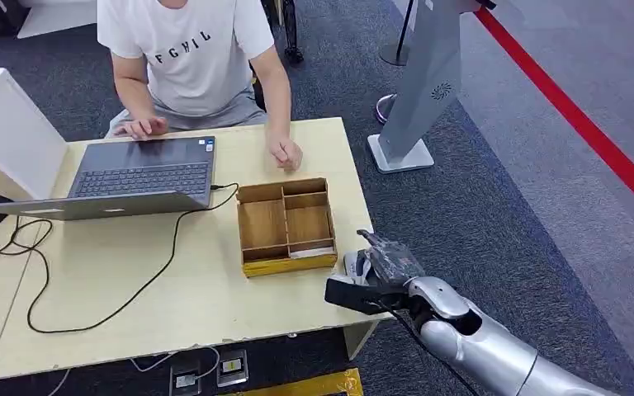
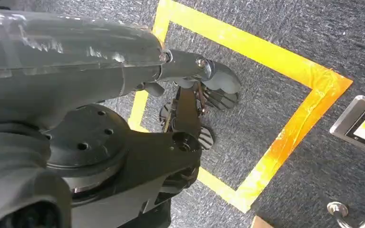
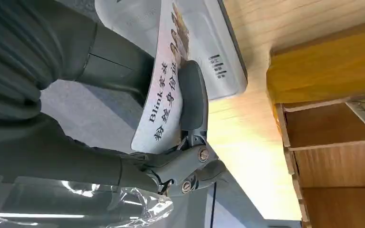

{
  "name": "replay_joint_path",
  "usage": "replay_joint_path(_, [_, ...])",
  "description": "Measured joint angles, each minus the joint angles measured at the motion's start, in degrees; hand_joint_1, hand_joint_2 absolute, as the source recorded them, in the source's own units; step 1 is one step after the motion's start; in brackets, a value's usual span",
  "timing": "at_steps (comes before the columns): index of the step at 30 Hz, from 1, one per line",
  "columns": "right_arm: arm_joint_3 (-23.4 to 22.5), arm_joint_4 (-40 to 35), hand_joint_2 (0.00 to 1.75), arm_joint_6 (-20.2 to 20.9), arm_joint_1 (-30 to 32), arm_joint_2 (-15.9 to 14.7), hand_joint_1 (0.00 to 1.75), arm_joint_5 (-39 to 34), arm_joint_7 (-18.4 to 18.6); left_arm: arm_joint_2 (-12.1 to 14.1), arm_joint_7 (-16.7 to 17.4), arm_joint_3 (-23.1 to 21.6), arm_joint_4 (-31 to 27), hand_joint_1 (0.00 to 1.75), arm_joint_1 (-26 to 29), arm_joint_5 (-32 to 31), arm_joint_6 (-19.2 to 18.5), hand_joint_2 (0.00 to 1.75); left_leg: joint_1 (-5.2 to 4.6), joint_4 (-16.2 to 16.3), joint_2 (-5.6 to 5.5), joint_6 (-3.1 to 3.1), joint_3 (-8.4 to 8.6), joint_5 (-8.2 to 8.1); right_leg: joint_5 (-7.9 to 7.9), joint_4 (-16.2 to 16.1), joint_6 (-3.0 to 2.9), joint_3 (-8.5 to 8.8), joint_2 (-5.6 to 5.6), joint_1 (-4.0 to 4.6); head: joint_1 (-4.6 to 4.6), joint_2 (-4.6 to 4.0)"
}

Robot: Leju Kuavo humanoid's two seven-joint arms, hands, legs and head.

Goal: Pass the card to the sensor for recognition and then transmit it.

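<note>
My right hand (image 1: 386, 271) hovers at the table's right front corner and pinches a white printed card (image 3: 165, 80) between thumb (image 3: 192, 97) and fingers. The card lies just over the white sensor (image 3: 204, 38), a flat white box on the table (image 1: 206, 289) edge; whether they touch I cannot tell. In the head view the sensor (image 1: 353, 262) peeks out beside the hand, which hides the card. My left hand (image 2: 195, 109) hangs over the floor holding nothing, fingers loosely apart.
A wooden compartment tray (image 1: 285, 224) stands just left of the sensor. A person (image 1: 190, 58) sits behind the table at a laptop (image 1: 144, 175), one fist (image 1: 285, 153) near the tray. A black cable (image 1: 132, 289) crosses the table. A grey stand (image 1: 421, 91) rises at the right.
</note>
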Motion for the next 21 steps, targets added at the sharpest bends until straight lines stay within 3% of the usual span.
replay_joint_path(21, [-4.94,6.25,1.75,-2.03,0.38,-0.02,1.75,-0.7,-2.23,0.02,0.09,-0.09,0.0,0.0,0.01,-0.33,0.09,0.0,0.0,0.0,0.09,0.0,0.08,0.0,0.02,-0.01,0.02,0.05,0.03,-0.01,0.0,0.0])
